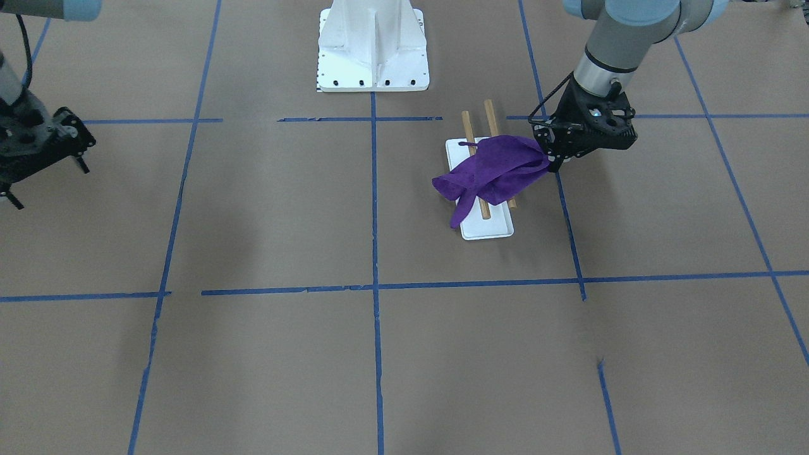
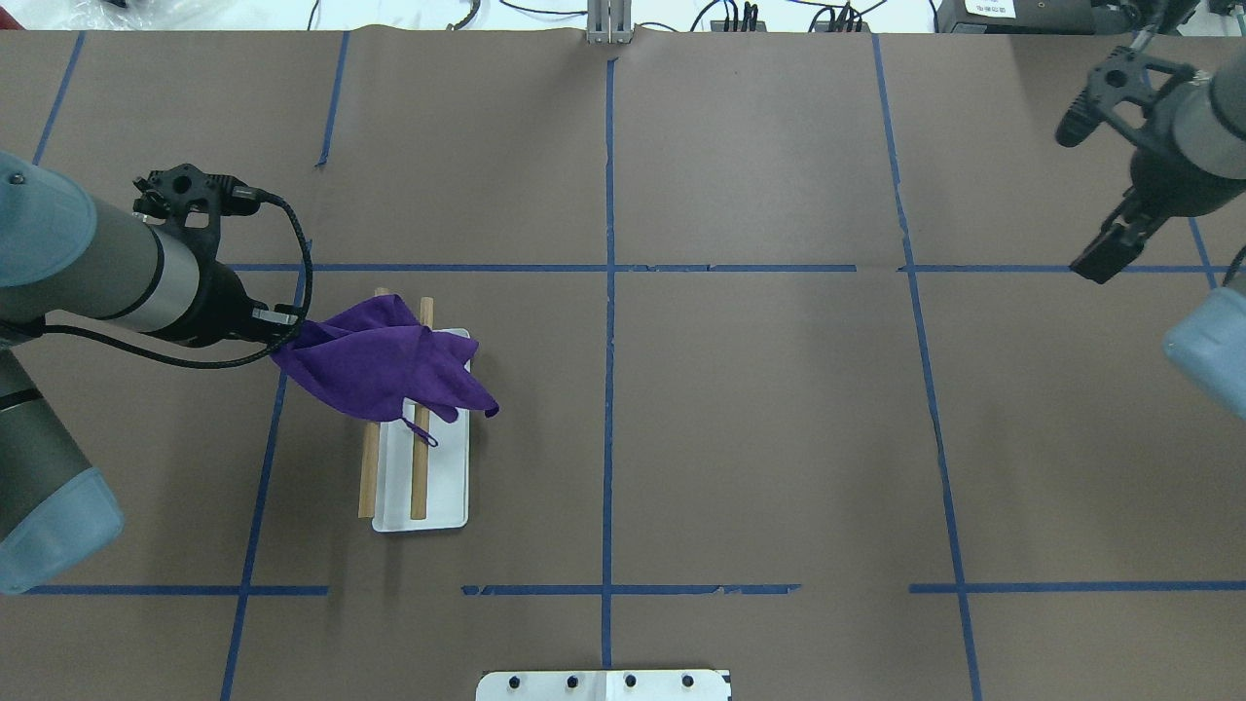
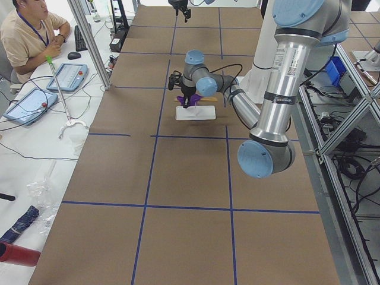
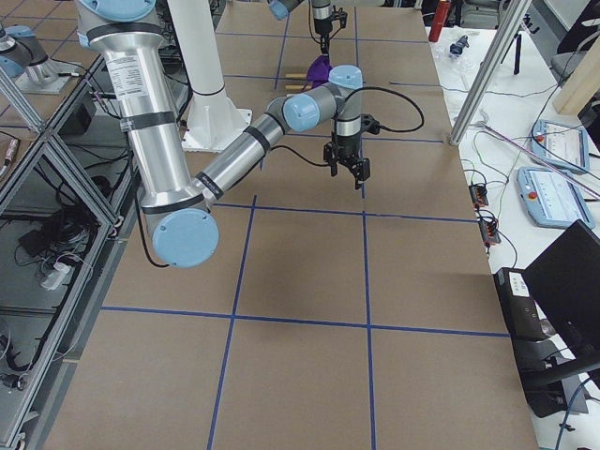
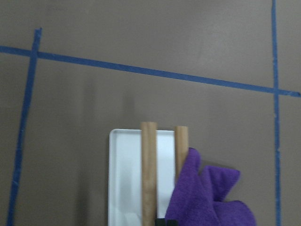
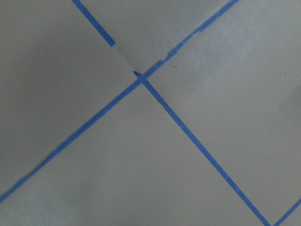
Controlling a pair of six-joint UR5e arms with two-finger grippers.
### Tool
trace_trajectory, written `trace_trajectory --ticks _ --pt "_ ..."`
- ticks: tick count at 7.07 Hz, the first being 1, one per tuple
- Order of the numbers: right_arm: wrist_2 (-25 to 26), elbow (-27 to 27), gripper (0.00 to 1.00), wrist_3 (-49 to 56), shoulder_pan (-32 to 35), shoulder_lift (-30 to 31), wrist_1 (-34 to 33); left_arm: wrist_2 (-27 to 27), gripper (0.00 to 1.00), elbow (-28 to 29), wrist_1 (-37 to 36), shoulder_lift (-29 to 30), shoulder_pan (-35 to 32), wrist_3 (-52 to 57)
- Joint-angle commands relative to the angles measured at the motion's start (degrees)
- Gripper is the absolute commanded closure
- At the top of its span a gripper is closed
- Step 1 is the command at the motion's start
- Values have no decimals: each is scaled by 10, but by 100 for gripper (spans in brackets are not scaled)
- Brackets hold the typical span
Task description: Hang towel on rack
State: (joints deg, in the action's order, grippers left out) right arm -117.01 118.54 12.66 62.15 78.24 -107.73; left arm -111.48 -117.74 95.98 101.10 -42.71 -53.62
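Jaws of your left gripper (image 1: 551, 163) are clamped on one corner of the purple cloth towel (image 1: 496, 170) — the rest lies across both brown wooden rods of the white-based rack (image 1: 488, 229) on the brown counter (image 1: 265, 208). On your right gripper (image 2: 1082, 200), jaws apart — well away from the rack.

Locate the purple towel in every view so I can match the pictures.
Front-facing: towel right of centre, over the rack.
Overhead: towel left of centre.
Exterior left: towel small, upper middle.
Exterior right: towel top centre, far.
Left wrist: towel bottom right.
Right wrist: not in view.
Shared landmark: the rack's white base.
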Motion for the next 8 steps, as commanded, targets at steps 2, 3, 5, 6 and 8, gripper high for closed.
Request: trace_trajectory --ticks 2,3,5,6,8 --pt "-23 -14 0 61 58 38 2 0 1 32 28 -6 -11 53" --pt "-23 -15 0 55 74 66 2 0 0 31 29 -6 -14 61" --pt "-30 -30 0 55 164 114 2 -8 0 30 22 -16 -108 236" --pt "-29 -77 0 61 196 114 2 -49 0 32 12 -24 -166 276" --pt "-117 -117 0 32 231 136 2 -201 0 72 -42 -46 -272 287"
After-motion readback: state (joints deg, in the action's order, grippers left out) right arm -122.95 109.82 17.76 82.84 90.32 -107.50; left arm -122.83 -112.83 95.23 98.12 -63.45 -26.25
